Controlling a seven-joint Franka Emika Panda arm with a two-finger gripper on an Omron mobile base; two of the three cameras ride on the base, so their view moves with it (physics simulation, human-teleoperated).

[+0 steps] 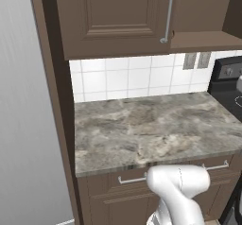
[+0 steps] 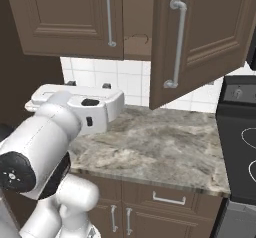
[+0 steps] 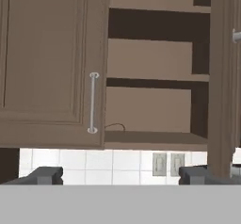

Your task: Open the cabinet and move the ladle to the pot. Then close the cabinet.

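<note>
No readable text, label, brand, number or sign anywhere in kitchen scene.

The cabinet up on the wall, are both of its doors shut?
No, the cabinet's right door is swung open toward the room, while its left door stays flat and closed.

The cabinet [image 2: 65, 19] is matt dark-brown wood with smooth silver metal bar handles [image 2: 109, 17], and below it the counter [image 1: 146, 127] is mottled grey stone.
</note>
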